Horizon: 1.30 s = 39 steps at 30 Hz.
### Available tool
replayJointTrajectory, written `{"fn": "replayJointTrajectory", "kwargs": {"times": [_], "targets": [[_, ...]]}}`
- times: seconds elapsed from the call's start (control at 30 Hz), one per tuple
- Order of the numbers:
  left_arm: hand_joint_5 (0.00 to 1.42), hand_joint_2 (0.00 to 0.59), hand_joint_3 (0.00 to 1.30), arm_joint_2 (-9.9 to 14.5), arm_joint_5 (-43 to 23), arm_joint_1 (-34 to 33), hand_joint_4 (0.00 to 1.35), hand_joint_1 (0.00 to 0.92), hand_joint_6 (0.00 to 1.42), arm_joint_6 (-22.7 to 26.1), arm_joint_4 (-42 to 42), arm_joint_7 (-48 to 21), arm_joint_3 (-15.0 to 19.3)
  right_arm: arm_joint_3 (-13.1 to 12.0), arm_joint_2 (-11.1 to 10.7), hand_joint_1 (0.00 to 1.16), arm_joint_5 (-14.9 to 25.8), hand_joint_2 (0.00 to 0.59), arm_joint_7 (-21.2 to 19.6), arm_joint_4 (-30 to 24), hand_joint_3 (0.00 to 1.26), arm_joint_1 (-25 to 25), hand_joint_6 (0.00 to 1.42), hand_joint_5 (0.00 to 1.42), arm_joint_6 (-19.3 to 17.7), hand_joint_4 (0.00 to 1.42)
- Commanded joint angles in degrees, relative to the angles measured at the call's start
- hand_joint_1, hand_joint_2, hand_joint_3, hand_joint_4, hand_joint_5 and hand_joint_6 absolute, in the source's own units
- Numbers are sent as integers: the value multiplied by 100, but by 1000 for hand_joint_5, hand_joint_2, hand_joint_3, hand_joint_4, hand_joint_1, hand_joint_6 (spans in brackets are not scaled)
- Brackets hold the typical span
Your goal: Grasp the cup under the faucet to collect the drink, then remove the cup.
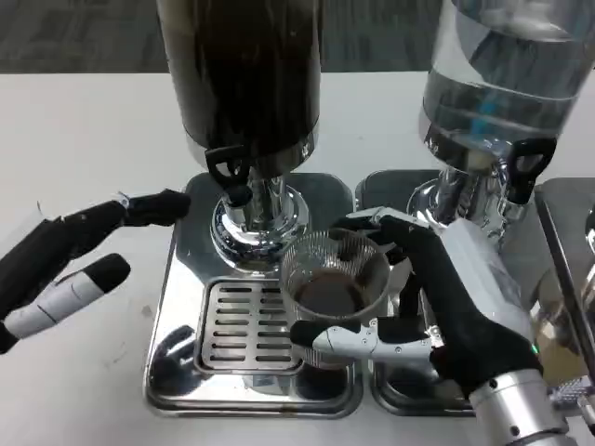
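Note:
A clear ribbed plastic cup (333, 276) with a little dark drink at its bottom stands over the drip tray (249, 321), just right of the dark dispenser's black faucet lever (226, 169). My right hand (437, 297) grips the cup from the right, thumb in front and fingers curled behind it. The dark drink dispenser (244, 74) towers above. My left hand (70, 255) hovers at the left with fingers apart, its fingertips close to the faucet lever, holding nothing.
A second dispenser (507, 79) with clear liquid stands at the right, with its own black lever (528, 167) and chrome tray (395, 200). The slotted grate (251, 325) lies in the front of the left tray. White table (84, 130) surrounds them.

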Motion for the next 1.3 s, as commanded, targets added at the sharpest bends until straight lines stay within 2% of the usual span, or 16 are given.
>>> {"fn": "replayJointTrajectory", "kwargs": {"times": [0.03,0.33,0.43,0.6,0.77,1.0,1.13,1.3], "targets": [[216,117,250,93,-203,371,199,0,176,58,-465,-188,-22,-97,16,794,134,224,54,-335,543,64,1152,826,11,636],[98,102,147,424,-236,828,72,0,134,-184,-886,-335,169,-164,-7,787,203,221,208,-483,556,92,1152,836,20,644],[46,84,85,622,68,937,7,0,102,-607,-976,-288,289,-198,-21,792,215,220,258,-521,557,70,1152,836,19,645],[4,31,23,869,648,1039,0,0,64,-1336,-973,-64,459,-251,-60,797,265,219,387,-636,558,87,1152,836,45,646],[0,21,0,1096,1159,1117,0,0,49,-1899,-961,161,481,-316,-69,778,308,245,474,-778,558,132,1152,836,65,653],[0,18,0,1236,1460,1246,0,0,41,-2313,-805,573,577,-341,-144,764,345,250,579,-971,573,257,1152,850,49,653],[0,17,0,1222,1648,1404,0,0,35,-2683,-676,845,695,-367,-190,758,407,245,657,-1101,573,294,1152,853,40,653],[0,26,0,1300,1851,1453,0,0,28,-3007,-583,1066,685,-425,-280,754,492,242,775,-1196,573,326,1152,853,39,653]]}}
